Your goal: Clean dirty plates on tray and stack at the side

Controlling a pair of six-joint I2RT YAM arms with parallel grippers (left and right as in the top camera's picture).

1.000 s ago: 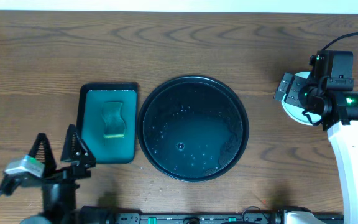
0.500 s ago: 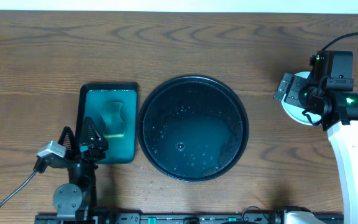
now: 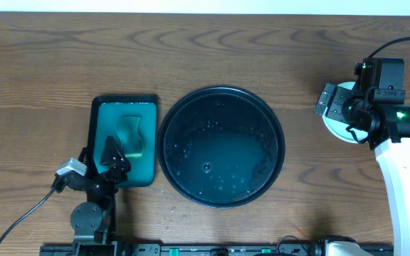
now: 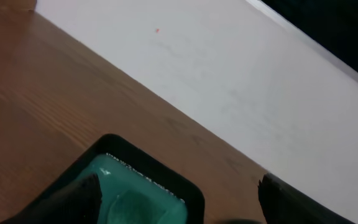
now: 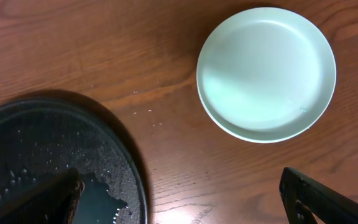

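The plates (image 5: 266, 71) are sitting stacked on the worktop (image 3: 205, 50) beside the tray (image 3: 221, 114) (bare of dishes), so the right claw (image 5: 182, 194) and left claw (image 3: 98, 158) are hanging wide open, gripping nothing.

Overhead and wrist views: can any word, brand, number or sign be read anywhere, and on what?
None: no writing shows on the tray, the plates, the sponge tray or the table.
The right arm shows only a green light, no readable label.
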